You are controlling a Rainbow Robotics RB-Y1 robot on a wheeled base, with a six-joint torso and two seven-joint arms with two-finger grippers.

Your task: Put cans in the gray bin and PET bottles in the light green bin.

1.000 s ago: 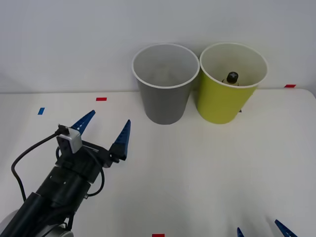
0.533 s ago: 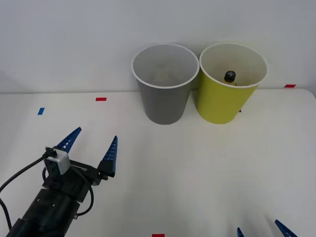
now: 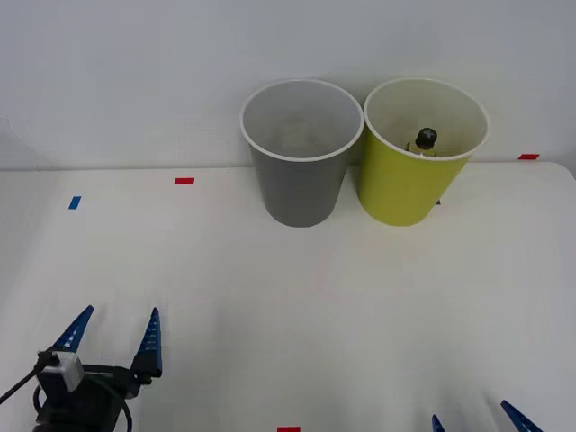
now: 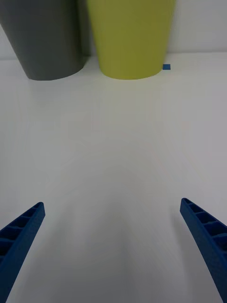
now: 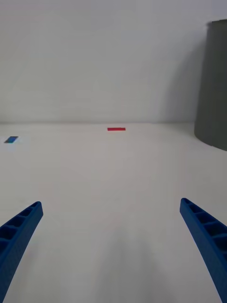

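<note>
Your left gripper [image 3: 114,328] hangs spread wide and empty at the near left; your right gripper [image 3: 477,419], also splayed, idles near right. The small black-capped PET bottle [image 3: 424,140] sits inside the far yellow-green plastic bin [image 3: 409,193], beside the gray plastic bin [image 3: 299,193], suggesting sorting is finished.
</note>
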